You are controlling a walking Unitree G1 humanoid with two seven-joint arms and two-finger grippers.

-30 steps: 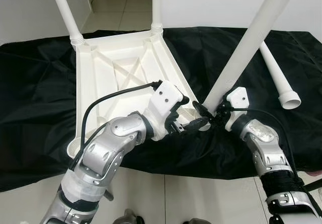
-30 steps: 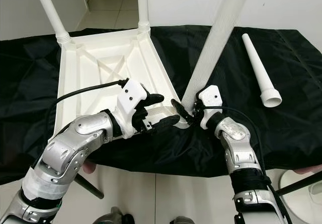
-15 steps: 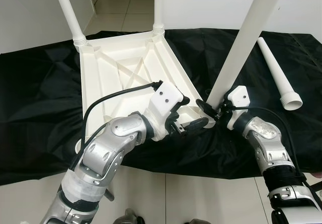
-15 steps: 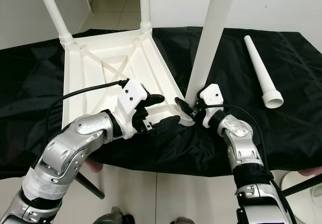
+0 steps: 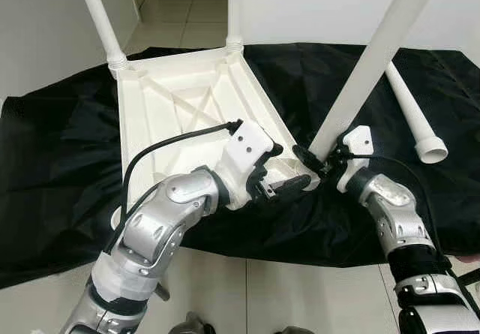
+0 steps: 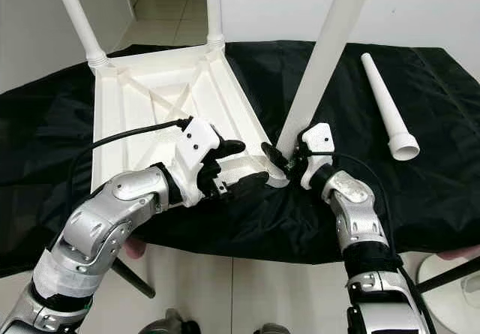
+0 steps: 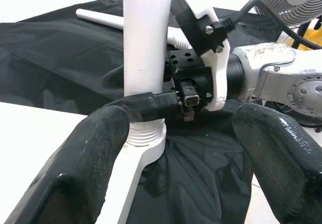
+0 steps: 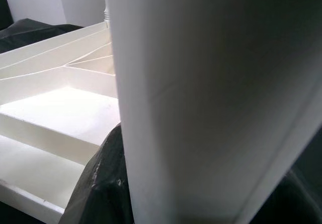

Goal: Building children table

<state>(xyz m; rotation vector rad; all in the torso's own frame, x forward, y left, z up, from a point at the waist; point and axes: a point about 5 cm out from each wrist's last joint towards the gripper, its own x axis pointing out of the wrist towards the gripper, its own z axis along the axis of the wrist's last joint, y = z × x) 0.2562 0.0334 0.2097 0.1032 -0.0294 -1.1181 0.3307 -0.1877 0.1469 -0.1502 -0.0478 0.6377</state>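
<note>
Leaning away from the upturned tabletop (image 5: 196,101), the third leg (image 5: 371,56) is clenched near its base by the right hand (image 5: 313,163), its threaded foot seated in the near right corner socket of the tabletop, as the left wrist view shows. Half a second ago this leg was held closer to upright; now its upper end is tipped further outward from the tabletop, while the foot has stayed at the same socket. The shift is judged to mean the leg is being worked or turned into the thread rather than finished, and a tilt risks cross-threading. The left hand (image 5: 287,185) is held released, its fingers (image 7: 95,153) spread either side of that corner without gripping, hovering above the tabletop. Two legs (image 5: 100,20) are already fitted at the far corners of the tabletop. The fourth leg (image 5: 415,112) lies loose on the black cloth (image 5: 52,169), well apart to the right of the tabletop.
</note>
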